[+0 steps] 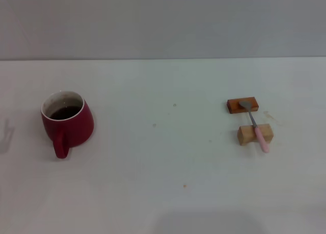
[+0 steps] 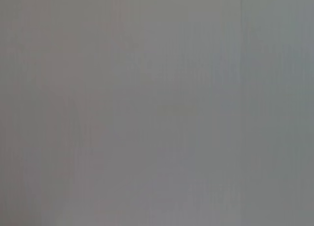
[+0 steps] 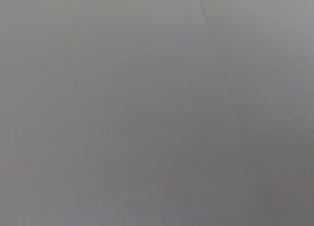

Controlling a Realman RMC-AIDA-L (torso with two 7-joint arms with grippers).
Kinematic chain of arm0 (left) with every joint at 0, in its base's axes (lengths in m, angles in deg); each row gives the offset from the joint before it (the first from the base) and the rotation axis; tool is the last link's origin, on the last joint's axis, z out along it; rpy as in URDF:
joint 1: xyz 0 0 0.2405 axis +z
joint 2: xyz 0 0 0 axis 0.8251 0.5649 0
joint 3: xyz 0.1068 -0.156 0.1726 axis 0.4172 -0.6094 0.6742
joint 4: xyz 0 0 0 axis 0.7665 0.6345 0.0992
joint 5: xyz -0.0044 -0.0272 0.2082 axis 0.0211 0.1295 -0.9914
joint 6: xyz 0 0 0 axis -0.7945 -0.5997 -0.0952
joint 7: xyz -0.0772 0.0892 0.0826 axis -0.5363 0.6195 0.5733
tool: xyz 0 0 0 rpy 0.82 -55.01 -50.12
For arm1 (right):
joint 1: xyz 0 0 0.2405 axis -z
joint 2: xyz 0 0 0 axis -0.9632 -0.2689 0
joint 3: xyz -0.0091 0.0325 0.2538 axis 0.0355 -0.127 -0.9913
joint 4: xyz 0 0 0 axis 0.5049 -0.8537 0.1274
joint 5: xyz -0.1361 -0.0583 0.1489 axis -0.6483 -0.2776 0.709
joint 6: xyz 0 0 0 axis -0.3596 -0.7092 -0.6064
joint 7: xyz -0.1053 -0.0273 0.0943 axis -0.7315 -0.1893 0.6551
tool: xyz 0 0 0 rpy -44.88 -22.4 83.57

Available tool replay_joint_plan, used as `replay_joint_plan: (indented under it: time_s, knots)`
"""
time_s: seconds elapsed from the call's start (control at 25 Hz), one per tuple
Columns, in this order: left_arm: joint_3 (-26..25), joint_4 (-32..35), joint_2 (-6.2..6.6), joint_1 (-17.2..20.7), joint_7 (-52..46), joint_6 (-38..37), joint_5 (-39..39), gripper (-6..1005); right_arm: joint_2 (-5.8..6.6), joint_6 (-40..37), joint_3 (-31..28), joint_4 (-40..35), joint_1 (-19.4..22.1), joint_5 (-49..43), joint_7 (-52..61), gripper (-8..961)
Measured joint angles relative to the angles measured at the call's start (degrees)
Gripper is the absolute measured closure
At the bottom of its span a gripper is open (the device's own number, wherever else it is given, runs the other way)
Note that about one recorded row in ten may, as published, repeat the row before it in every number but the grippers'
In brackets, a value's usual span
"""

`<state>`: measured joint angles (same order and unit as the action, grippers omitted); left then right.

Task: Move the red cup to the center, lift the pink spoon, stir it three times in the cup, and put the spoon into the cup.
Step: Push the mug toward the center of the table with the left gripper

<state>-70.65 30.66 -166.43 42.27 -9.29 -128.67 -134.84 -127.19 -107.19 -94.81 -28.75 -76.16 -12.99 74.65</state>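
Two task things sit on the white table (image 1: 163, 193) and neither claw shows anywhere: the head view has no arm in it, and both wrist views give only a blank grey surface, so whether either claw is open or closed cannot be told.

Taking the middle of the table as the clock's hub, the red cup (image 1: 68, 122) stands out at about 9 o'clock, upright, dark liquid inside, its loop handle pointing toward 6 o'clock, that is, toward the robot. The pink spoon (image 1: 254, 124) lies well apart from it at about 3 o'clock, propped across two small wooden blocks: its grey bowl rests on the orange block (image 1: 234, 106) farther away, its pale pink handle crosses the tan block (image 1: 245, 136) and overhangs the near edge. Its long axis runs roughly 12 to 6, tilted slightly toward 11 and 5.

Nothing of the task looks begun. Judging by sides, the left arm is the nearer one for the cup, which must travel toward 3 o'clock to reach the center (image 1: 163, 127); the right arm is nearer the spoon, whose raised handle offers room underneath for a pinch.
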Motion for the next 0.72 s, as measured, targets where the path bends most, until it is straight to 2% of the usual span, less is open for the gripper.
replay_joint_plan:
  time_s: [0.44, 0.72]
  knots:
    - [0.02, 0.04, 0.00, -0.02, 0.22, 0.00, 0.00, 180, 0.00, 0.00, 0.00, 0.05, 0.00, 0.00, 0.00, 258]
    - [1.90, 0.51, 0.11, -0.16, 1.37, 0.39, 0.04, 198, 0.00, 0.00, 0.00, 0.15, 0.00, 0.00, 0.00, 258]
